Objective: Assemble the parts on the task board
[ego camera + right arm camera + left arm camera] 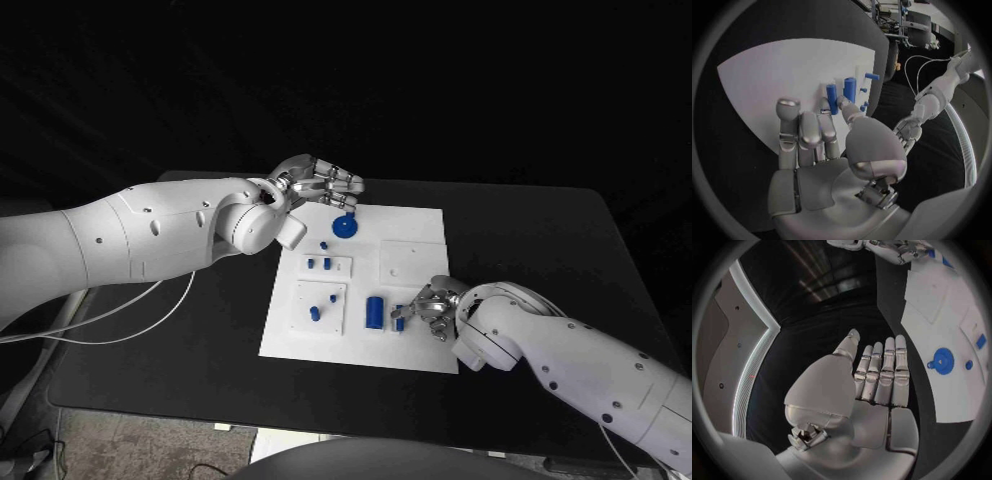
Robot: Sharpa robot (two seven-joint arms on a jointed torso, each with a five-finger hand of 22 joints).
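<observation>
Parts lay on the white rectangular task board (411, 262): a round blue gear (345, 226) beside your empty, straight-fingered left hand (317, 182). Your right hand (430, 308) seemed to touch a blue cylindrical peg (375, 311), grip uncertain; you needed slow, square alignment.

Both arms: glossy white rounded shells, small dark screw dots along the casing. Left arm (137, 235) enters from the left edge of the head view, right arm (591, 365) from lower right. Thin white cables loop under the left arm at lower left. Left hand (317, 182) and right hand (430, 305) are silver metal (segmented fingers, smooth bulbous thumb base).
</observation>
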